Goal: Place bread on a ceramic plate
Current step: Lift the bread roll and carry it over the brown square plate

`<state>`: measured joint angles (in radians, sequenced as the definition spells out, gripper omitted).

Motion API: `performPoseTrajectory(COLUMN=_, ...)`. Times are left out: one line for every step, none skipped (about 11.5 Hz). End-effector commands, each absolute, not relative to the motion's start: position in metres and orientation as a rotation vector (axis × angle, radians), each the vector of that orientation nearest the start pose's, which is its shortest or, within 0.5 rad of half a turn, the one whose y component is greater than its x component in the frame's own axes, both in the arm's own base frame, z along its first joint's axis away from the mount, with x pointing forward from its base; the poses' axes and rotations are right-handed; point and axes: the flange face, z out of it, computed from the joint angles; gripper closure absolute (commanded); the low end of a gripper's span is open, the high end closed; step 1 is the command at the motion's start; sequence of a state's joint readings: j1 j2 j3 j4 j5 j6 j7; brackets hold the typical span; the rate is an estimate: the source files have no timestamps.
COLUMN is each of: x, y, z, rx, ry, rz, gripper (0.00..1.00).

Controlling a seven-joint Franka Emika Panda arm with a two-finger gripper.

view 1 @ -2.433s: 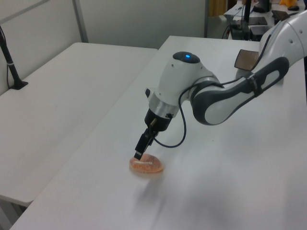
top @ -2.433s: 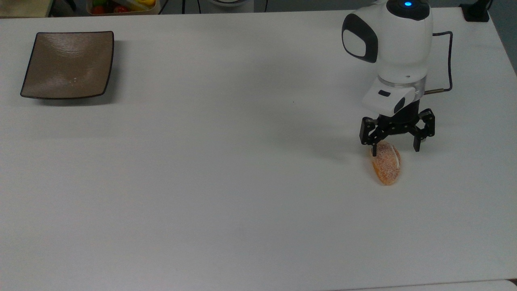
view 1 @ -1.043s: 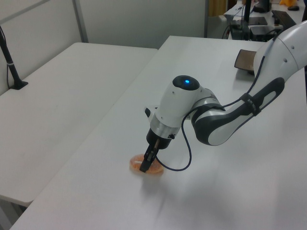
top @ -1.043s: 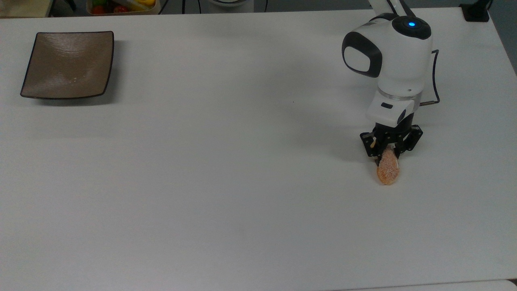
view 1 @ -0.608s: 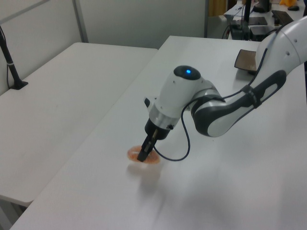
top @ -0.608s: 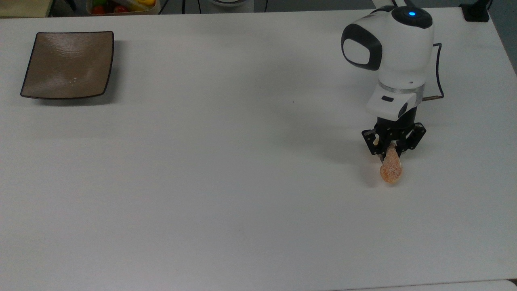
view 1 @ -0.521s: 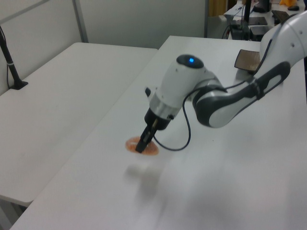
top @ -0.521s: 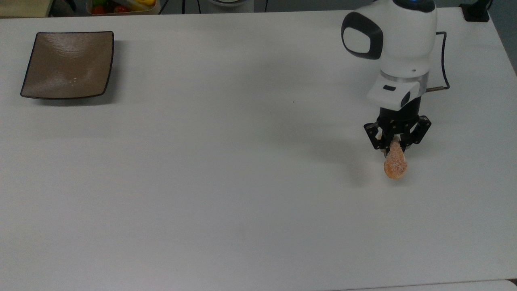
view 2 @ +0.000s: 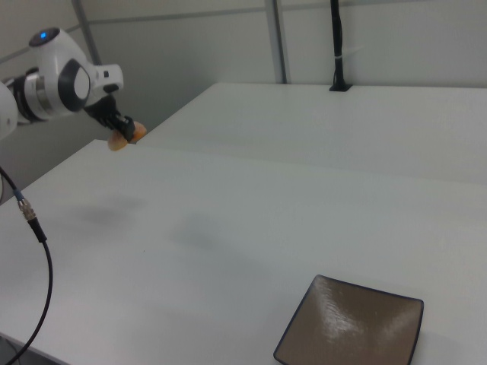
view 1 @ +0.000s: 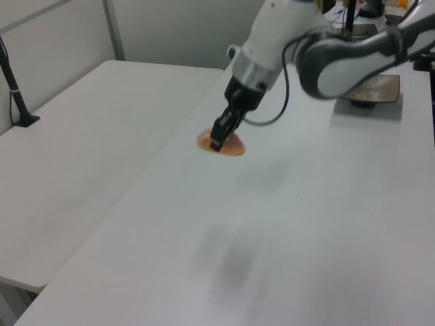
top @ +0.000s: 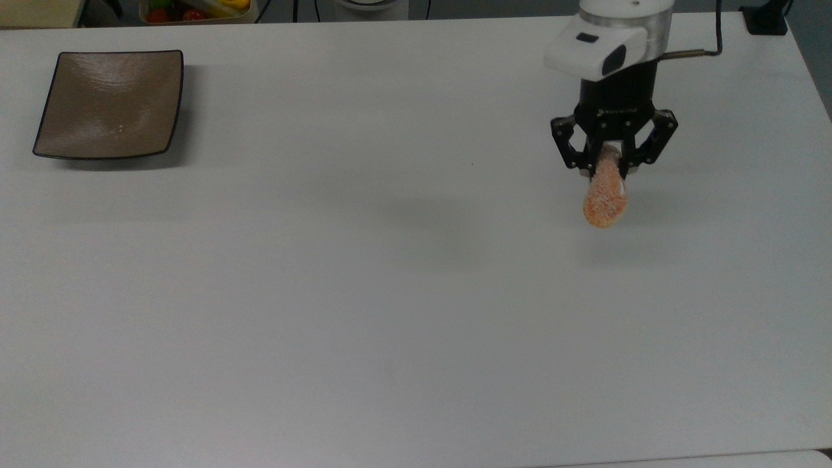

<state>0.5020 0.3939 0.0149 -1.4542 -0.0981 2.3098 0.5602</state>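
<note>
Arm body is running off the top view's upper edge; the gripper (top: 607,170) is clamping the upper end of the bread (top: 606,195), hiding that end between the black fingers. Bread is hanging clear above the white table (top: 390,292), grainy, orange-tan, oval. Ceramic plate (top: 110,104) is sitting well apart at the top view's far left: square, glossy brown, thin dark rim, edges curving upward.

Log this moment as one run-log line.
phase: carry | claw: shut on bread, lifted off table | ceramic plate: empty, far at the top view's left | placed: no
</note>
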Motion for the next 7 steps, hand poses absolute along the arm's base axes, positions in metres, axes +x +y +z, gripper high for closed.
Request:
performPoseTrajectory(x=0.594, y=0.289, z=0.562, rx=-2.947, ry=0.008, rz=-0.515, gripper=0.71)
performPoseTrajectory(x=0.58, y=0.264, z=0.577, rx=-2.941, ry=-0.052, rz=-0.469, gripper=0.69)
performPoseTrajectory(x=0.569, y=0.239, z=0.591, rx=-2.923, ry=-0.113, rz=-0.445, gripper=0.69)
performPoseTrajectory(x=0.563, y=0.209, z=0.596, rx=-2.933, ry=-0.163, rz=-0.376, gripper=0.69)
performPoseTrajectory(x=0.561, y=0.18, z=0.601, rx=-2.942, ry=-0.224, rz=-0.309, gripper=0.69)
performPoseTrajectory(x=0.558, y=0.151, z=0.609, rx=-2.932, ry=-0.274, rz=-0.275, gripper=0.69)
performPoseTrajectory(x=0.553, y=0.123, z=0.617, rx=-2.926, ry=-0.323, rz=-0.238, gripper=0.69)
